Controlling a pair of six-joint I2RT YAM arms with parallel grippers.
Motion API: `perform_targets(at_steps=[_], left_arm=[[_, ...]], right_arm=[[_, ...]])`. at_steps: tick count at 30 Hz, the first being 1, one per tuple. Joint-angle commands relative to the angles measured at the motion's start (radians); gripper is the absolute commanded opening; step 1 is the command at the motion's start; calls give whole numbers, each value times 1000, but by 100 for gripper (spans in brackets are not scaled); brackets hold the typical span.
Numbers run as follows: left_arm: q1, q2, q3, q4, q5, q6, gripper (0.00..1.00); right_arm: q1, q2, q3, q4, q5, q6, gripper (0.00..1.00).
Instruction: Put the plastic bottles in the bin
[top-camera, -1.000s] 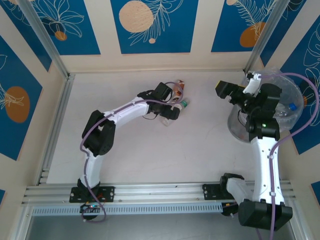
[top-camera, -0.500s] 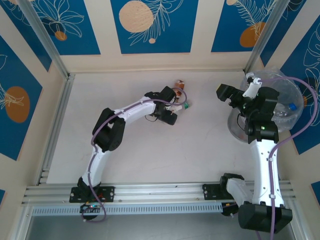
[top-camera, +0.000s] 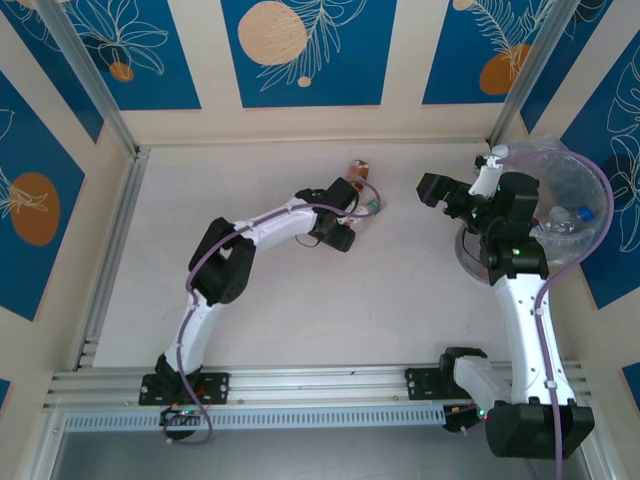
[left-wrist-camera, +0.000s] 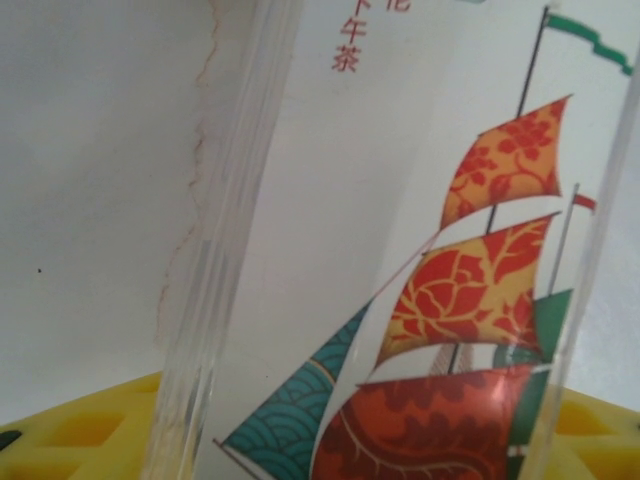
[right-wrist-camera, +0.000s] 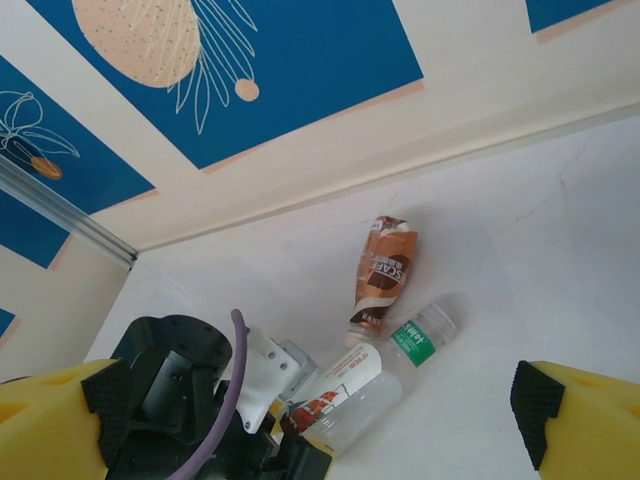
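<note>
The ship-label bottle (left-wrist-camera: 430, 300) sits between the left gripper's (top-camera: 355, 215) fingers, clamp unclear: squeeze mid-body squarely before lifting; right gripper (top-camera: 432, 190) gapes.

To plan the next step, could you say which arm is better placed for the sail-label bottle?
Left: the left gripper straddles the bottle; the right gripper hangs open by the bin.

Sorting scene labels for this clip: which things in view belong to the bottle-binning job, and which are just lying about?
Part of the job:
- clear green-capped bottle
- brown bottle
- blue-capped bottle lying in the bin
- bin

Just there:
- blue leaf-print wall panels
- aluminium rail
</note>
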Motion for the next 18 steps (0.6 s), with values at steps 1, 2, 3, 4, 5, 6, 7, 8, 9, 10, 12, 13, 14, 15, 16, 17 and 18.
perform_targets(at_steps=[1,2,3,4,5,6,7,8,9,10,12,13,14,15,16,17,18], left_arm=[[-5,-116,-88,92,39,25,54],[-5,-143,-120,123,52,25,54],[-5,-176,-161,163,67,25,54],[-5,-209,-195,199,80,21,54],[-4,-234,-222,227,91,19,54],[-4,-261,-251,256,101,18,54],[-5,-287,-278,282,111,17,54],[-5,-307,-300,303,121,15,54],[-4,-331,-328,329,129,13,54],[-4,-353,-352,357,140,11,54],[-5,-394,-398,407,161,1,54],[-5,-414,-421,438,175,-7,54],[-4,-432,-442,465,190,-15,54],[-5,-448,-462,492,210,-25,54],[-4,-462,-478,521,232,-35,55],[-4,-472,-490,543,248,-42,55],[-5,-479,-499,562,267,-50,55]], right_arm=[[15,31,5,-11,13,85,99],[20,42,5,-18,13,109,100],[25,55,7,-26,11,131,100],[29,70,9,-34,7,147,99],[34,82,12,-39,-1,159,99],[36,96,17,-43,-14,164,98],[41,113,23,-51,-21,171,98],[43,126,31,-58,-26,184,98],[46,142,38,-68,-31,197,98],[47,156,46,-80,-36,219,97],[48,180,54,-89,-46,248,97],[49,191,52,-90,-43,259,97],[51,201,50,-92,-36,273,96],[50,213,46,-91,-39,289,96],[50,229,43,-83,-58,304,96],[51,242,42,-71,-88,318,96],[51,256,38,-46,-132,336,96]])
